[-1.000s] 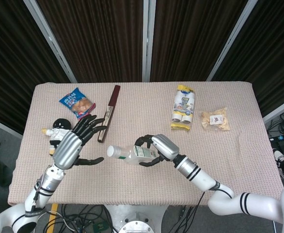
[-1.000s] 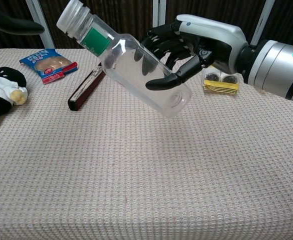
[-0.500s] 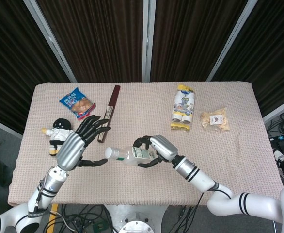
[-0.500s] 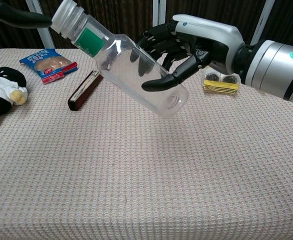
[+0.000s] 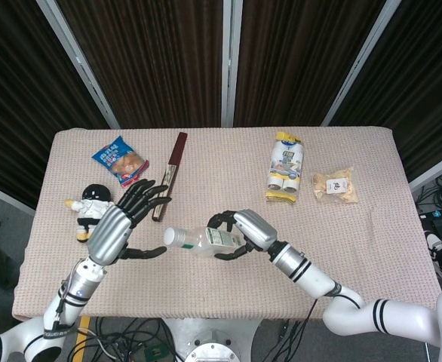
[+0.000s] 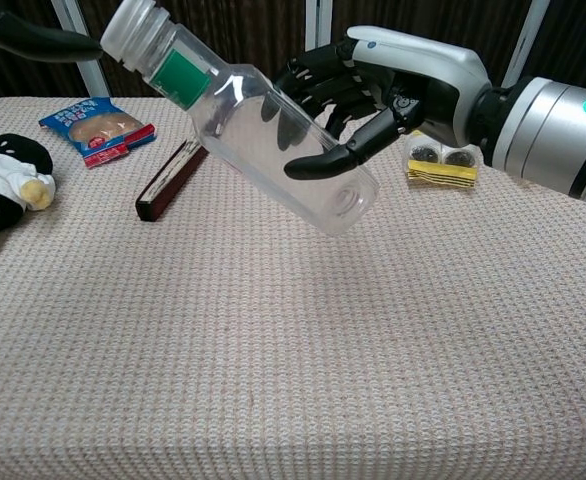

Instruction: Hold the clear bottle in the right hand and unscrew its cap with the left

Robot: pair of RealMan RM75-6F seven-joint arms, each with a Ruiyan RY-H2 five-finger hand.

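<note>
Bottle [image 5: 203,240] hung tilted above the table [image 5: 372,226], gripped around its body by the right hand [image 5: 245,230], cap [image 5: 173,237] pointing left. The left hand [image 5: 115,228] hovered just beside the cap, fingers spread, holding nothing.

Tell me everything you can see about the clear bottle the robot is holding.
The clear bottle looks like see-through plastic and empty, with a green label near its neck and a whitish cap on it. It is off the table, tilted with its cap end up toward the robot's left in the chest view. The right robot hand grips its lower body, dark fingers wrapped around it. The left robot hand is spread beside the cap; contact cannot be told.
</note>
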